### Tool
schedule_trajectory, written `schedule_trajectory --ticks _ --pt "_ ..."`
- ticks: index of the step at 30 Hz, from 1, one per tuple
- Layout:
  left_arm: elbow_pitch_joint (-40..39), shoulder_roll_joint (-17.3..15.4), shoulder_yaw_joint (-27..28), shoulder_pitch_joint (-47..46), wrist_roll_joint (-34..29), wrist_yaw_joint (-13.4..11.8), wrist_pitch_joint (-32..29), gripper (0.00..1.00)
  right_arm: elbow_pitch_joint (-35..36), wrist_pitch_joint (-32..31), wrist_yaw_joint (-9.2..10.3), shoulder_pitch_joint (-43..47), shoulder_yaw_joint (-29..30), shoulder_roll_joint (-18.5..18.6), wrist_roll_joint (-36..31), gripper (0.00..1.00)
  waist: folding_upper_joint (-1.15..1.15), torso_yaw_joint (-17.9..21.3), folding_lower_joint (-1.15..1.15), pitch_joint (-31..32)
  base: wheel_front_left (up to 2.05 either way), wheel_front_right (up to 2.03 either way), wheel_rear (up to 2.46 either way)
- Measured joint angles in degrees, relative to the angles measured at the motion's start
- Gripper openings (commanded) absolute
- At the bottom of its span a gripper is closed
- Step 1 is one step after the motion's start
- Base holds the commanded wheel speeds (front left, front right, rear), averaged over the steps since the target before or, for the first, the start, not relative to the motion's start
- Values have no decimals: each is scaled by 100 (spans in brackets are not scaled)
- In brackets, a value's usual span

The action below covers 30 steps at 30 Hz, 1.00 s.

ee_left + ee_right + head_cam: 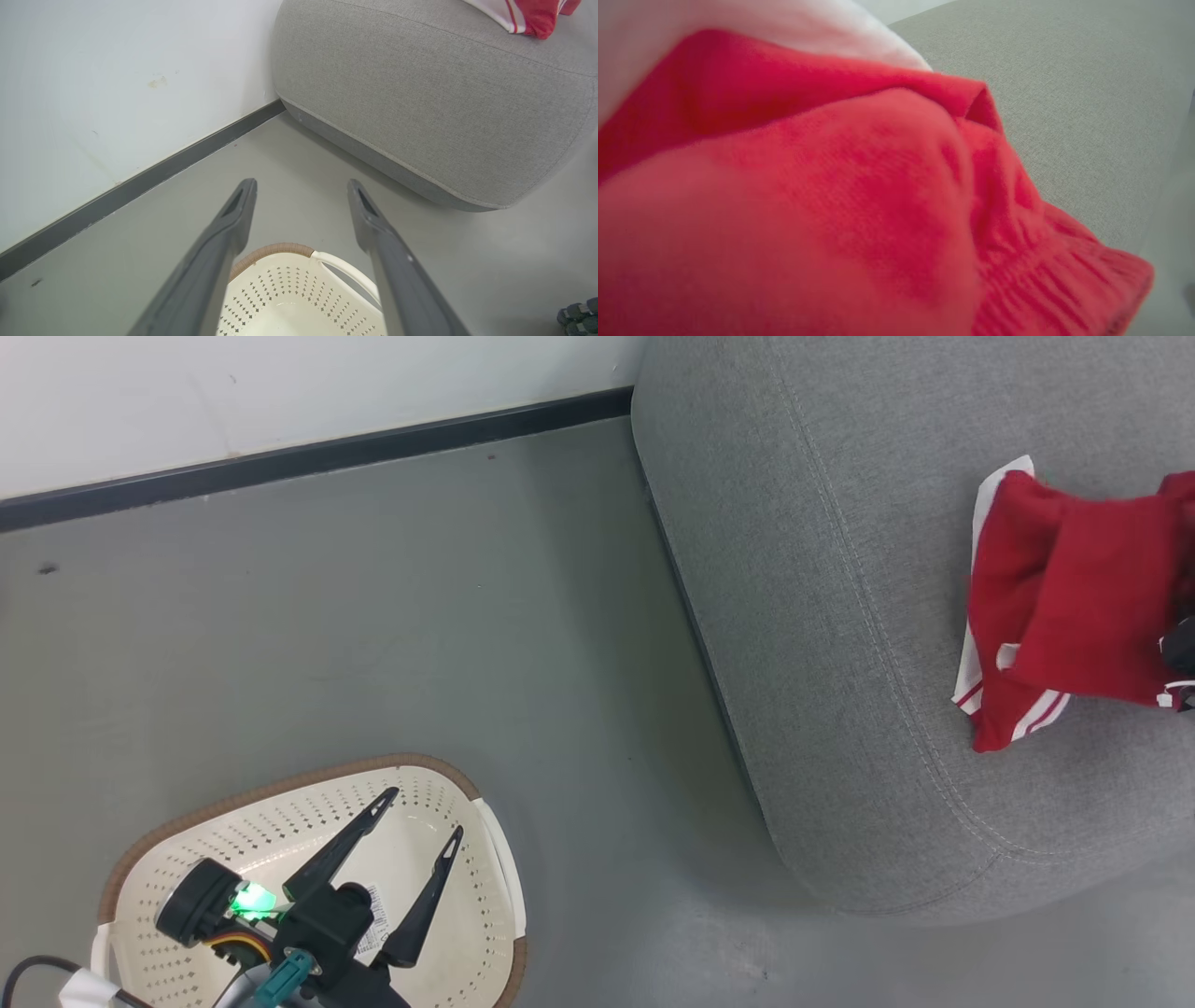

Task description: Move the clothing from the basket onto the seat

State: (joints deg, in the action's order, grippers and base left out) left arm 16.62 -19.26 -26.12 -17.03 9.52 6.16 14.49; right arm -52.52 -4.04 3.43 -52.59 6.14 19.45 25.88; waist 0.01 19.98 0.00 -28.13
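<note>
The left gripper (422, 815) hangs over the basket (280, 791) at the lower left of the frame, its fingers spread wide with nothing between them. The basket stands on the grey floor (373, 616), apart from the seat (840, 616) at the upper right. The clothing (1055, 607) is bunched on the seat at the right edge. A dark bit of the right gripper (1182, 649) shows against the cloth; I cannot tell whether its fingers are closed.

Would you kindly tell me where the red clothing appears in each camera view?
Head view: the red clothing is at the right edge, on the grey seat.
Left wrist view: top right corner, on the seat.
Right wrist view: close up, left and centre, seat behind.
Shared landmark: the grey seat.
</note>
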Motion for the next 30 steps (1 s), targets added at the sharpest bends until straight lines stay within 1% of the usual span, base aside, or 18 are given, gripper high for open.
schedule_trajectory --ticks 7,10,15,16,22,23,29,30 --pt "9 35 13 1 0 41 0 100 -157 -215 -21 -81 -164 35 -123 100 0 13 0 18 0 0 0" --pt "27 46 22 3 7 41 0 100 -172 -319 -69 -81 -256 62 -151 100 0 21 0 37 0 0 0" --pt "89 130 32 20 9 41 0 100 -104 -478 -212 -81 -389 64 -183 100 0 32 0 92 0 0 0" --pt "99 160 37 50 19 41 0 100 -49 -552 -285 -76 -442 63 -183 100 0 37 0 129 0 0 0" --pt "132 235 84 117 57 41 0 100 334 -545 -355 14 -550 66 -328 100 0 64 -1 238 0 0 0" --pt "144 260 84 117 58 41 0 100 386 -543 -396 73 -576 69 -345 100 0 67 -1 257 0 0 0" --pt "232 357 112 122 86 34 0 100 709 -489 -460 535 -666 68 -399 100 0 85 -1 412 0 0 0" --pt "246 361 124 130 91 32 0 100 788 -488 -499 606 -687 63 -419 100 0 90 -1 442 0 0 0"
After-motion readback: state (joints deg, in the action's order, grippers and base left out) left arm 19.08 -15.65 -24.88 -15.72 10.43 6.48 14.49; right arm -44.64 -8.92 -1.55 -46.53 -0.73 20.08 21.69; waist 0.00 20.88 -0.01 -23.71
